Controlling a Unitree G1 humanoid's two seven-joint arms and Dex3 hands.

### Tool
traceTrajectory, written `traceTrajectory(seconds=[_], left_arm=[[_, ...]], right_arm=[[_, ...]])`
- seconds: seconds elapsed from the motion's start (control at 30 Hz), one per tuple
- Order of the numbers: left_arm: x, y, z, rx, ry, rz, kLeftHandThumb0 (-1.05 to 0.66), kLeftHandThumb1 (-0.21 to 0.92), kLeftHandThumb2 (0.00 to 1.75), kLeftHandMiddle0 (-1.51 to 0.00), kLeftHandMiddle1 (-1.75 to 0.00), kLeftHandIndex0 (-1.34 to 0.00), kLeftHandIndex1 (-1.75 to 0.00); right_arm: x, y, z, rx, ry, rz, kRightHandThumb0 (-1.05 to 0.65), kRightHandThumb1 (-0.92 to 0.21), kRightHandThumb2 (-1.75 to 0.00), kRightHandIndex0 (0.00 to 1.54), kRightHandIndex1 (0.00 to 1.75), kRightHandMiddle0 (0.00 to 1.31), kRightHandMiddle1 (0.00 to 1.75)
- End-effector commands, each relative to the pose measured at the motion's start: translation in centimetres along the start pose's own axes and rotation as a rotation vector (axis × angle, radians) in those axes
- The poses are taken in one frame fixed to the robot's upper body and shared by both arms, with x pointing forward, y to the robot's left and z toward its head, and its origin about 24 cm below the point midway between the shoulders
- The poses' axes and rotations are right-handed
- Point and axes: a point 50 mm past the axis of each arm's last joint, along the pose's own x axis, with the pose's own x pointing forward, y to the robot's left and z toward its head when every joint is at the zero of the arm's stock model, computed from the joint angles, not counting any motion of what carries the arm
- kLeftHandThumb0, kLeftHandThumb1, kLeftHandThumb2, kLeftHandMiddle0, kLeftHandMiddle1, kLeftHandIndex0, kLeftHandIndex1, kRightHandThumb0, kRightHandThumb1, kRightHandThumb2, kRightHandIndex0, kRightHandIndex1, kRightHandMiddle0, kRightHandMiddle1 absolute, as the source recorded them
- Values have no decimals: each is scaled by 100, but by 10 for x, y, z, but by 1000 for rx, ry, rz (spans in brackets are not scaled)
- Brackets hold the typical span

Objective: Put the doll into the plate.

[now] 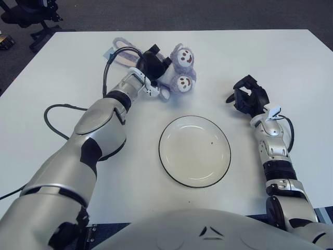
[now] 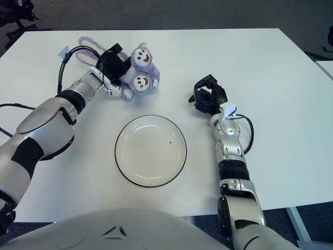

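Gripping the purple plush doll (image 1: 179,73) only at its left edge, the left robot hand (image 1: 151,65) risks dropping it short of the plate (image 1: 195,151); the right robot hand (image 1: 250,99) is curled, empty, right of the plate.

No readable txt, labels, brands, nos. or signs in either eye view. Small white tag (image 1: 274,110) on right wrist: nothing legible on it. Doll (image 1: 179,73) shows 2 printed smiley faces only, no lettering. Plate (image 1: 194,151) and counter (image 1: 291,62) unmarked.
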Motion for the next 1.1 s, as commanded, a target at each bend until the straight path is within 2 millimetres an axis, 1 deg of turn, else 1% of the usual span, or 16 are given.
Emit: traceTrajectory(seconds=[0.0,0.1,0.13,0.17,0.23,0.3,0.37,0.6,0.73,0.9,1.07], left_arm=[[-18,-30,19,-126,-34,-170,0,34,114,-55,-173,-71,-130],[-18,-30,19,-145,-28,-177,0,31,119,-58,-174,-71,-132],[-16,-29,18,-186,-12,-208,0,30,120,-58,-174,-71,-133],[-14,-28,16,-230,3,-244,0,28,125,-60,-174,-67,-140],[-11,-25,13,-286,19,-292,0,24,136,-63,-175,-56,-160],[-9,-23,11,-302,23,-308,0,24,139,-63,-175,-50,-169],[-6,-19,7,-328,34,-326,0,24,140,-63,-175,-48,-172],[0,-12,0,-436,88,-356,0,25,141,-63,-174,-46,-174],[-1,-12,-5,-549,116,-352,0,25,140,-64,-173,-46,-175],[-2,-10,-9,-618,115,-355,0,25,139,-65,-171,-46,-175],[-1,-5,-16,-680,100,-362,0,25,139,-66,-170,-46,-175]], right_arm=[[-8,3,-15,-1,84,32,-39,-66,-87,86,175,36,175],[-8,3,-15,-1,86,33,-39,-66,-87,86,175,36,175],[-8,3,-15,-1,89,35,-39,-66,-87,86,175,36,175],[-8,3,-15,-1,93,38,-39,-66,-87,86,175,37,175],[-7,4,-15,-2,97,42,-39,-66,-87,86,175,37,175],[-7,4,-15,-3,99,44,-39,-65,-87,86,175,37,175],[-7,4,-15,-4,101,46,-39,-65,-87,86,175,37,175],[-6,5,-16,-6,105,49,-39,-65,-87,86,175,37,175],[-6,5,-16,-7,107,53,-39,-65,-87,85,175,37,175],[-6,5,-16,-10,109,56,-39,-65,-87,85,175,37,175],[-6,5,-15,-18,110,62,-39,-65,-88,85,175,37,175]])
